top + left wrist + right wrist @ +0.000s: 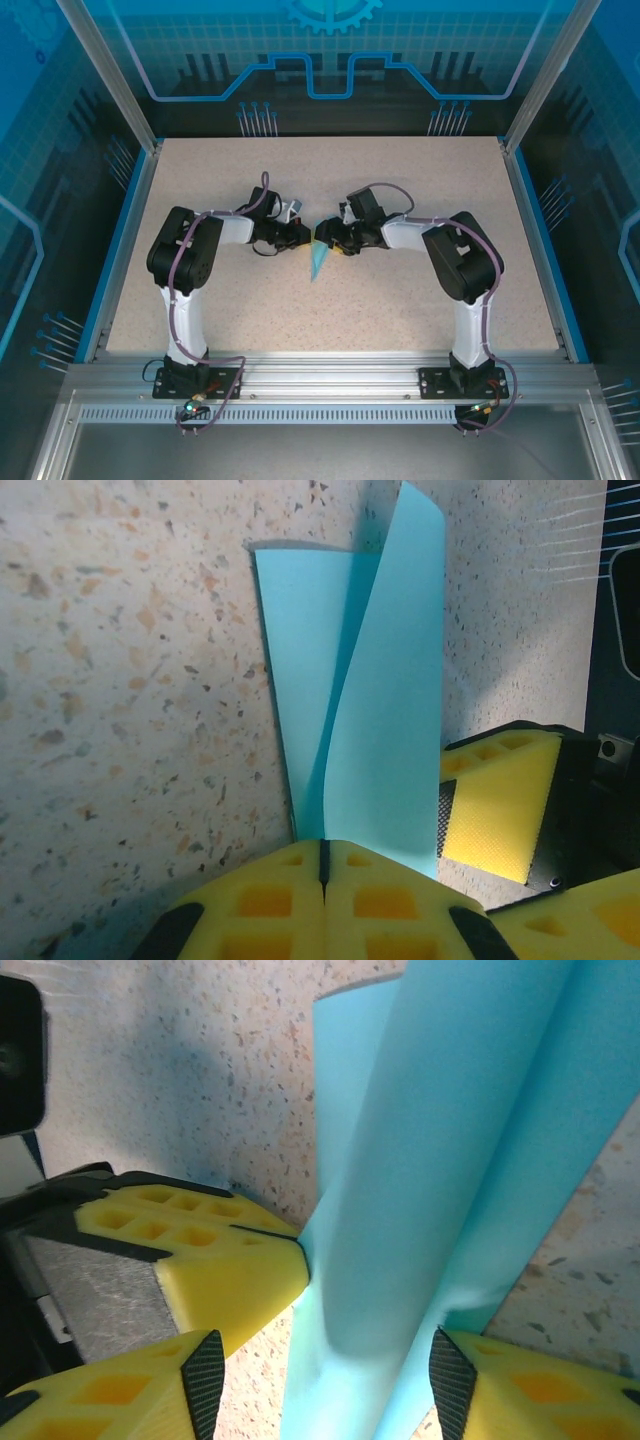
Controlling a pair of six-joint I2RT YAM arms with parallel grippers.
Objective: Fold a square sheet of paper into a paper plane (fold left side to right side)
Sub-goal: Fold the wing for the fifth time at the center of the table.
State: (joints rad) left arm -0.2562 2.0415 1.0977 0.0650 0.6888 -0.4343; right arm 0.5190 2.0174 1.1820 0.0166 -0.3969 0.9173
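The light-blue paper (319, 262) is a narrow creased pointed shape in the middle of the table. In the left wrist view the paper (385, 710) has one flap lying flat and the other curling up. My left gripper (323, 858) is shut on its left edge, the two yellow fingers pressed together. In the right wrist view the paper (440, 1160) runs up between the fingers of my right gripper (325, 1385), which stands open astride it. The left gripper's fingers (215, 1255) pinch the paper's edge there. From above, left gripper (298, 236) and right gripper (333, 238) nearly meet.
The speckled beige table (420, 290) has a blue raised rim (540, 240) at its sides. An aluminium rail (330, 370) with both arm bases runs along the near edge. The right gripper's yellow finger (500, 800) sits close beside the paper in the left wrist view.
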